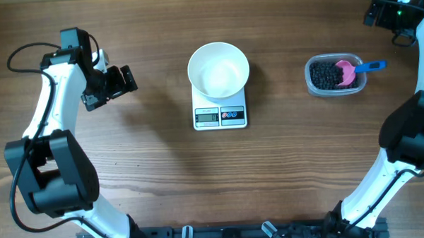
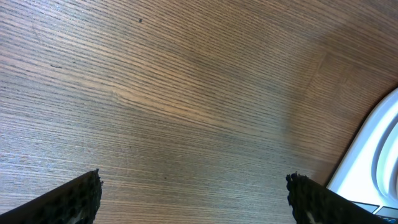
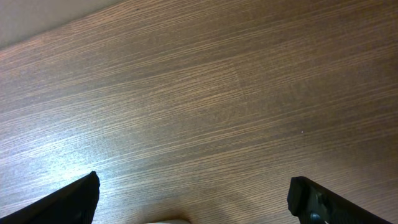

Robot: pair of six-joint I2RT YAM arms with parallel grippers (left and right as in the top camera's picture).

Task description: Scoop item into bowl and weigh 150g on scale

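The bowl (image 1: 218,69) sits on the scale (image 1: 220,116); the tub (image 1: 311,79) (beads (image 1: 326,75) and scoop (image 1: 347,70) in it) lies to its right.

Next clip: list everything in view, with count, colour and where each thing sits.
table: one, brown wood, under everything
scale: one, white, table centre
bowl: one, white, empty, on the scale
tub: one, clear, right of the scale
beads: many, black, heaped in the tub
scoop: one, pink with blue handle, in the tub, handle over its right rim
left arm: one, white and black, left side
right arm: one, white and black, right side
left claw: one, black, open, above bare table left of the scale
right claw: one, black, open, above bare table near the far edge
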